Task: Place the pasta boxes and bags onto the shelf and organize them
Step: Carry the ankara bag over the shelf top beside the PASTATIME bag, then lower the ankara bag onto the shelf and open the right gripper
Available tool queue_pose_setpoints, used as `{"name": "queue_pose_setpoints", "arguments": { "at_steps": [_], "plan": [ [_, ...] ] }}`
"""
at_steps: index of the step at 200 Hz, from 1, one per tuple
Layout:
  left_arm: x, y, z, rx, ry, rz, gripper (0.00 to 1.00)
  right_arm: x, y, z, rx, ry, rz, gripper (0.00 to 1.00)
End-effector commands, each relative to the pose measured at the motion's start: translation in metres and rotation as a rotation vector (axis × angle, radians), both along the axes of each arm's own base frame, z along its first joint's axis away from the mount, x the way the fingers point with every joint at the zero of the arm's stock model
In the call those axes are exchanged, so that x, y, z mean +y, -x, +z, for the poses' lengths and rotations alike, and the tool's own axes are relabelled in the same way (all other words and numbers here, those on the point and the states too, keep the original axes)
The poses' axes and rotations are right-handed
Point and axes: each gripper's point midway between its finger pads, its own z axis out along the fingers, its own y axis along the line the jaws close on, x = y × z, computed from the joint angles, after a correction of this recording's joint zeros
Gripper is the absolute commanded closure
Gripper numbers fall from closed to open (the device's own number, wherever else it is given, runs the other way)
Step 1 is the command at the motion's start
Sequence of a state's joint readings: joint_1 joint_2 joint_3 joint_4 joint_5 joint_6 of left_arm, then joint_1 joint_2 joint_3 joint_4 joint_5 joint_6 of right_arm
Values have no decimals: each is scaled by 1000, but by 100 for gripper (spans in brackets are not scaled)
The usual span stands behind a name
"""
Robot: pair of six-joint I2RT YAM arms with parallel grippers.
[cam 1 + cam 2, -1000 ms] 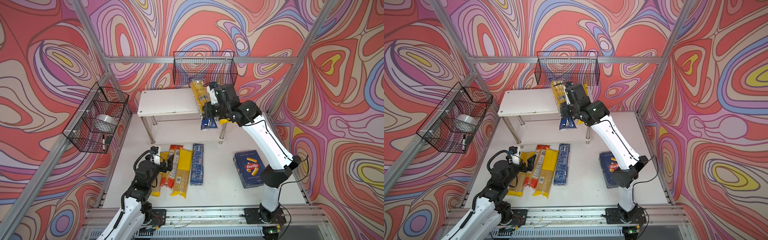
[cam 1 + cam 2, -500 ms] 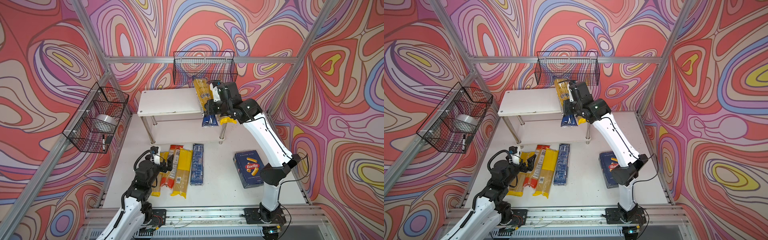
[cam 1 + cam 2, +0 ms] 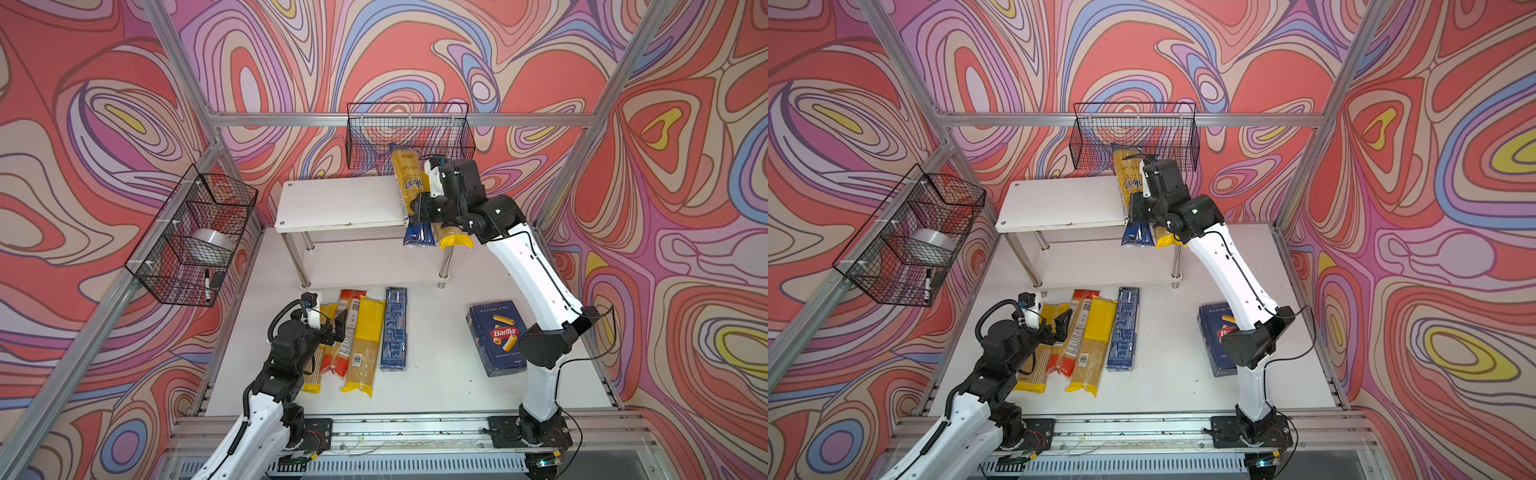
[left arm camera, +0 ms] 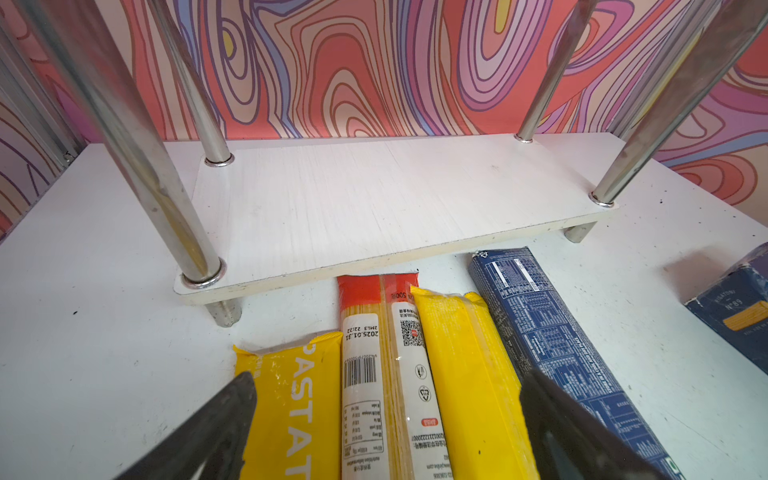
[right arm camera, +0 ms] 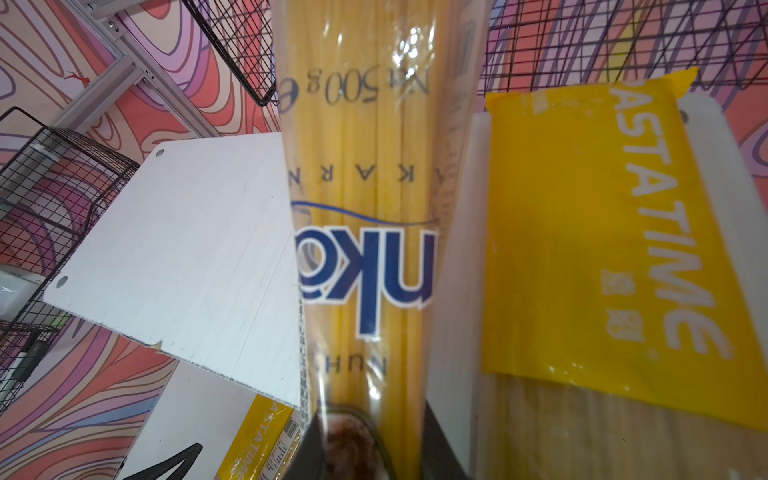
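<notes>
My right claw [image 3: 420,208] is clamped on the ankara bag [image 3: 409,183] near its blue end, over the right end of the shelf [image 3: 332,199], at its top tier. From the claw the bag runs back toward the wire basket [image 3: 409,133], and its blue end overhangs the front edge. I cannot tell whether it rests on the tier. Just right of the claw, a yellow bag [image 5: 582,249] lies on that tier.

My left claw [image 4: 386,378] hangs with jaws apart above the PASTA bag [image 4: 291,395], red-ended bag [image 4: 374,374] and plain yellow bag [image 4: 465,374], side by side on the surface [image 3: 436,386]. The narrow box [image 4: 548,332] lies just right of them. The rigatoni box [image 3: 496,336] lies well beyond.
</notes>
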State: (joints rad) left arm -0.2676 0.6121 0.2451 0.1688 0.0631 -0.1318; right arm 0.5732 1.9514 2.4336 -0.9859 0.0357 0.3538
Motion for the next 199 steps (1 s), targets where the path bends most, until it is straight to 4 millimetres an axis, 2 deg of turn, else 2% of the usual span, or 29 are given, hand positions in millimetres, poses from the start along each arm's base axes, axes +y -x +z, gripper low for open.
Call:
{"name": "queue_pose_setpoints", "arguments": {
  "at_steps": [1,46,106,140,169,181,187,199],
  "plan": [
    [-1,-1,2,-14,5,-3,0,-4,-21,22,-96,-52,-41,79],
    [-2,0,2,-15,6,-7,0,0,-26,12,-74,-55,-37,69],
    [-2,0,2,-17,6,-9,0,-2,-27,12,-74,-61,-44,68],
    [-1,0,3,-19,5,-6,0,-1,-24,18,-84,-73,-35,64],
    [-1,0,2,-15,5,-6,0,-3,-17,33,-106,-102,-26,59],
    [-1,-1,2,-14,4,-6,0,-4,-12,42,-124,-116,-22,54],
    [-1,-1,2,-12,4,-6,0,-6,-10,46,-132,-121,-20,47],
    [-2,-1,2,-13,4,-8,0,-8,-6,53,-146,-128,-18,43]
  ]
}}
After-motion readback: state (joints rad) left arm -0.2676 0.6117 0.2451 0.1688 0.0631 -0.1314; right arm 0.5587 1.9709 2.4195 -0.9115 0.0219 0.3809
